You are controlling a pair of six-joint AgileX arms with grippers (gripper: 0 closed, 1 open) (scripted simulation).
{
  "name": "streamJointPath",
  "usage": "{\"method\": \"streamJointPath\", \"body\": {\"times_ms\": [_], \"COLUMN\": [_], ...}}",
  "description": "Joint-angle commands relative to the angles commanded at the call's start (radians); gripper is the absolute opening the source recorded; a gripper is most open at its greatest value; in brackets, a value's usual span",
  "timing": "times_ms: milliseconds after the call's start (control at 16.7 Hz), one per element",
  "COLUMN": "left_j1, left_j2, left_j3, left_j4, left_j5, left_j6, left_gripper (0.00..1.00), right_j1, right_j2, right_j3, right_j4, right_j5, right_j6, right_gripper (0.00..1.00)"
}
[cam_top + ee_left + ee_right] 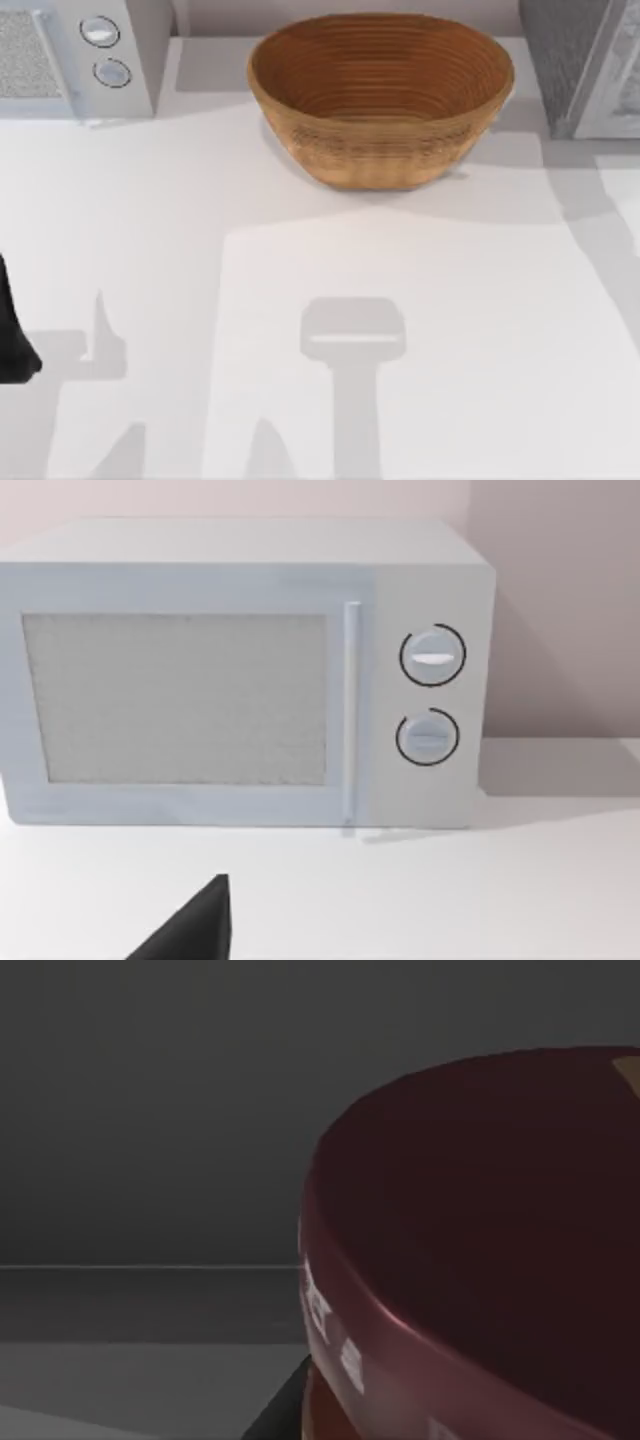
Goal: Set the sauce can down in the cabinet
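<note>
The sauce can (470, 1240) looms close in the right wrist view, its dark maroon lid tilted toward the camera and a sliver of orange label below. My right gripper (400, 1430) is shut on it, with a dark fingertip (275, 1415) against its side. Dim grey wall and floor surfaces lie behind the can. The cabinet (580, 60), grey speckled with a white-framed door panel, stands at the table's back right corner. My left gripper (12, 340) is parked at the table's left edge, and a dark part of it (195, 935) faces the microwave.
A large woven brown basket (380, 95) sits at the back middle of the table. A light grey microwave (70, 55) with two round knobs (432, 695) stands at the back left. The white tabletop (330, 300) in front carries shadows.
</note>
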Motion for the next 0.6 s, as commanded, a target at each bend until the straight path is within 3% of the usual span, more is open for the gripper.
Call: {"method": "streamJointPath", "body": {"times_ms": [360,600], "left_j1": [0.0,0.0], "left_j2": [0.0,0.0], "left_j3": [0.0,0.0], "left_j4": [0.0,0.0], "left_j5": [0.0,0.0], "left_j6": [0.0,0.0], "left_gripper": [1.0,1.0], "right_j1": [-0.005,-0.026], "right_j2": [0.012,0.138], "right_j3": [0.01,0.126], "right_j4": [0.005,0.027], "right_j5": [-0.003,-0.019], "right_j6": [0.002,0.008], "right_gripper": [0.0,0.0]}}
